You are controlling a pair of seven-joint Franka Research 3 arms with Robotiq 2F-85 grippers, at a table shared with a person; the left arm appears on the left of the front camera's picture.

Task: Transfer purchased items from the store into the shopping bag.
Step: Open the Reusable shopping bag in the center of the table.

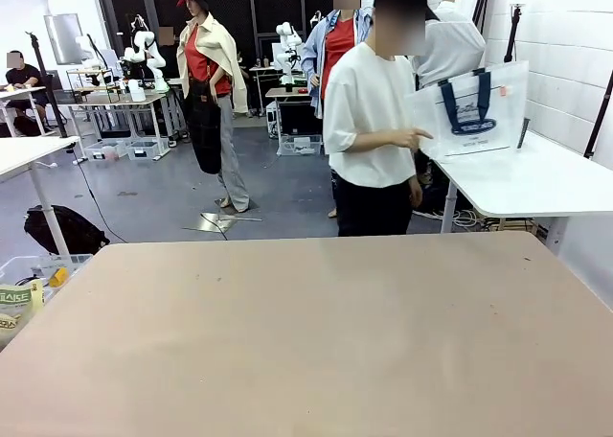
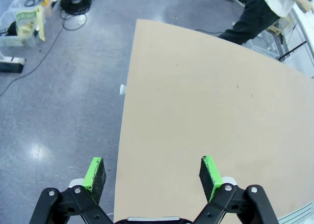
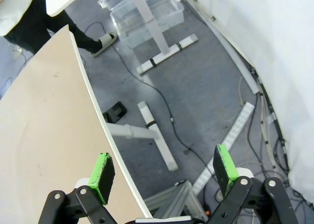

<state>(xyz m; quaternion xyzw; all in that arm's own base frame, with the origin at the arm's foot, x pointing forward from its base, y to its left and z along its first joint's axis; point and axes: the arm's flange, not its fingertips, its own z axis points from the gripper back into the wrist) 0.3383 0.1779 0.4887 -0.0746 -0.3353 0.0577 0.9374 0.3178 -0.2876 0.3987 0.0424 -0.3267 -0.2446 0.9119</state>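
left and right jaws wide, empty; shopping bag [image 1: 471, 111] upright on white side table [image 1: 536, 183]

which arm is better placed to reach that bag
Probably right: the translucent plastic shopping bag with navy handles stands on the white side table at its side; right gripper is open, empty.

Lab: white worktables [image 1: 536, 183], floor cables [image 2: 75, 0]

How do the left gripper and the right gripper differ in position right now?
The left gripper hangs mostly over the tan table; the right gripper hangs mostly over the grey floor. A white table foot lies under the right gripper, tabletop under the left gripper. Both are open, holding nothing.
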